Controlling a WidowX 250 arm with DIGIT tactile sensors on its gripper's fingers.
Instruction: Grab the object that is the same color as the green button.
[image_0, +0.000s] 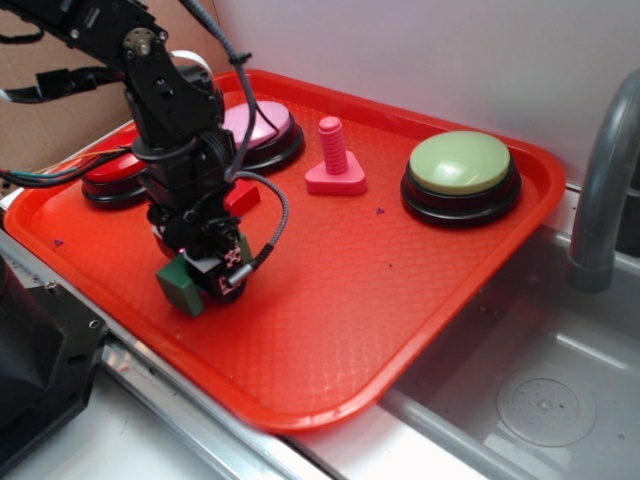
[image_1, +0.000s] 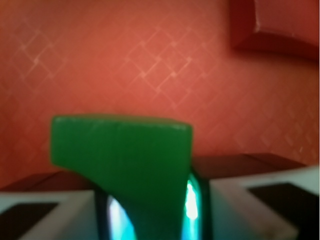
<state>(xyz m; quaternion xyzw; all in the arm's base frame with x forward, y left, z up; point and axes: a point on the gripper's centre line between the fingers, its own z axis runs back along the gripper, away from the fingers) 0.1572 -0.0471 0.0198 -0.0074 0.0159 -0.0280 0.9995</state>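
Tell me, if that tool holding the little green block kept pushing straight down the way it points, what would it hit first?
Most likely the red tray. The tool points down, shut on the green block, and the wrist view shows tray surface and a red block beyond the block. The block's lower edge would probably touch first, though its height above the tray is unclear.

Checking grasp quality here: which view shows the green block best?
The wrist view: the green block fills the frame, pinched between the claw fingers. The exterior view shows it small, partly hidden under the claw, above the red tray.

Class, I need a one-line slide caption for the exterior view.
Gripper shut on the green block over the red tray, with the green button at the back.
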